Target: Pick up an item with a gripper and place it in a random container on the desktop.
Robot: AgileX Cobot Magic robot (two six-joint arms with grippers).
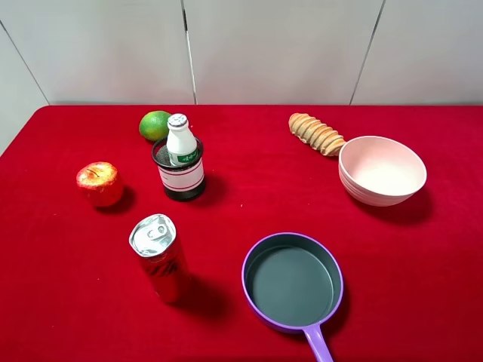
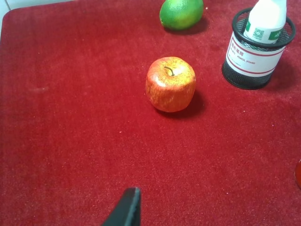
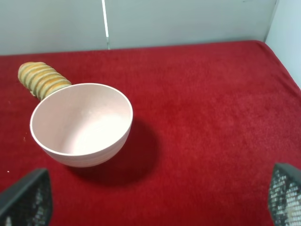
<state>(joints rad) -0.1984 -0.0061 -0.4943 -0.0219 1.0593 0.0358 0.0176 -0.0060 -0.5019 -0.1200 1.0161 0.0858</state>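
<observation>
bottle (image 1: 180, 140) stands upright inside the mesh cup (image 1: 179, 176) on the red cloth (image 1: 249, 196), so the placing looks done, and with the right gripper (image 3: 160, 197) part open and the left gripper's state unclear, both arms best hold well clear of the cup.

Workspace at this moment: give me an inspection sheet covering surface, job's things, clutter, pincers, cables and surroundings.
Surface: red cloth desktop, flat.
Job's things: white drink bottle stands upright inside the black mesh cup.
Clutter: red apple, green citrus, red can, purple pan, pink bowl, ridged bread roll touching the bowl.
Pincers: left pincer, one finger in view; right pincer part open, empty.
Cables: nothing seen.
Surroundings: pale panelled wall.
</observation>
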